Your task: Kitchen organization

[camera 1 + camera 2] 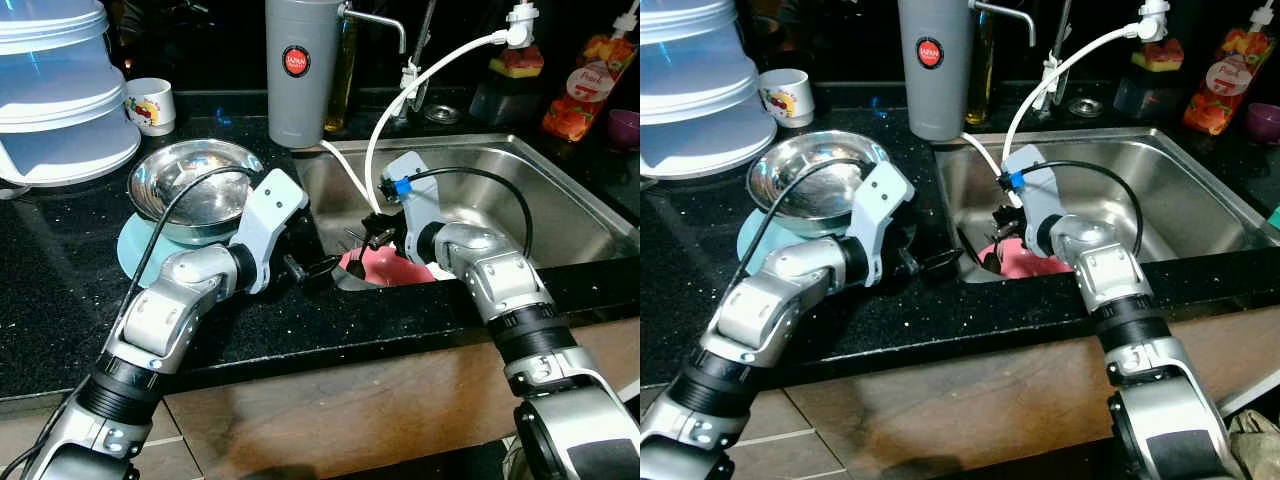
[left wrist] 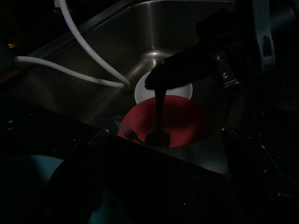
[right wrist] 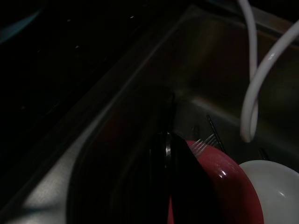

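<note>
The steel sink (image 1: 560,215) holds a red plate (image 1: 395,268) at its near left corner, with a fork (image 2: 125,129) and a white dish (image 3: 275,186) against it. The right gripper (image 1: 375,232) hangs just over the plate, seemingly pinching a dark utensil (image 2: 159,116), though the view is dim. The left gripper (image 1: 318,268) hovers just above the black counter (image 1: 60,290) at the sink's left edge; whether its fingers are parted, I cannot tell. Further left, a steel bowl (image 1: 195,190) sits on a blue plate (image 1: 135,250).

A fork (image 3: 203,144) rests on a red plate (image 3: 224,186), seemingly overlapping a white plate (image 3: 273,186).
</note>
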`<state>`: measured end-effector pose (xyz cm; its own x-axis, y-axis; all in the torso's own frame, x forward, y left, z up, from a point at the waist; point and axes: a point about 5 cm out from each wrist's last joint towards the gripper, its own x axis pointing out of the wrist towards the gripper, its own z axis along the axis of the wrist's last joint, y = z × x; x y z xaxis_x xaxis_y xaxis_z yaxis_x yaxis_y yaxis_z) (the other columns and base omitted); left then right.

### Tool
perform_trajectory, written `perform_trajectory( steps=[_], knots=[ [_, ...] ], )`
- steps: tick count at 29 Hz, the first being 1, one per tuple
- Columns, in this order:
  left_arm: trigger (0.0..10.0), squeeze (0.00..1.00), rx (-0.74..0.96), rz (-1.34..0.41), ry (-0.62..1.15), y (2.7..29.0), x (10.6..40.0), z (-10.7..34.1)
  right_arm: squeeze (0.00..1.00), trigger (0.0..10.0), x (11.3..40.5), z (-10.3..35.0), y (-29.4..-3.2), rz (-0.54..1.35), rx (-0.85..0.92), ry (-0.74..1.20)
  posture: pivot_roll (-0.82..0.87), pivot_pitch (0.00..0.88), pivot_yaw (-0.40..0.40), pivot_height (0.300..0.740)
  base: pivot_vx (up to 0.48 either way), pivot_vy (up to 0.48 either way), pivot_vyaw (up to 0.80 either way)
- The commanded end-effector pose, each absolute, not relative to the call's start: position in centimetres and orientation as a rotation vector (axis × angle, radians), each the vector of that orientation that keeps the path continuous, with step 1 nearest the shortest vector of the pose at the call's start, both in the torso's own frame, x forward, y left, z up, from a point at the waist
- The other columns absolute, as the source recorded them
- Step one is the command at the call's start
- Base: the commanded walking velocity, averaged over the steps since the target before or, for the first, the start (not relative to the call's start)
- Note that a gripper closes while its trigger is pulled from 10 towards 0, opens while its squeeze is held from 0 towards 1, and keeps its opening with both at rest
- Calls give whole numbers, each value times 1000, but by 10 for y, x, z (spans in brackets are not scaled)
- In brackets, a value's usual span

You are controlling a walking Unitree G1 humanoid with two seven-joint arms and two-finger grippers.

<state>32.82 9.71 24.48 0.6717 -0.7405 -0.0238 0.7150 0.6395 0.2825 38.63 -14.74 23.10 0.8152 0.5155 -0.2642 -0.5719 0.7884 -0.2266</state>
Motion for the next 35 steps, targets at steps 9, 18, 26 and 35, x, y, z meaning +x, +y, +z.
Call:
perform_trajectory(
  steps=[9,18,26,35],
  knots=[
    [10000,0,252,-848,-170,94,323,260,0,10000,387,236,-148,557,-347,163,48,78,-48,740,0,0,0],
    [10000,0,198,-878,-425,97,301,334,0,10000,394,273,-135,487,-229,-78,52,59,-55,740,0,0,0],
    [10000,0,335,-631,-504,162,293,385,0,10000,392,279,-95,514,-82,-154,68,54,-59,740,0,0,0],
    [10000,0,495,-237,-239,285,280,361,1000,10000,394,277,-55,550,149,-135,84,71,-68,740,0,0,0]
  ],
)
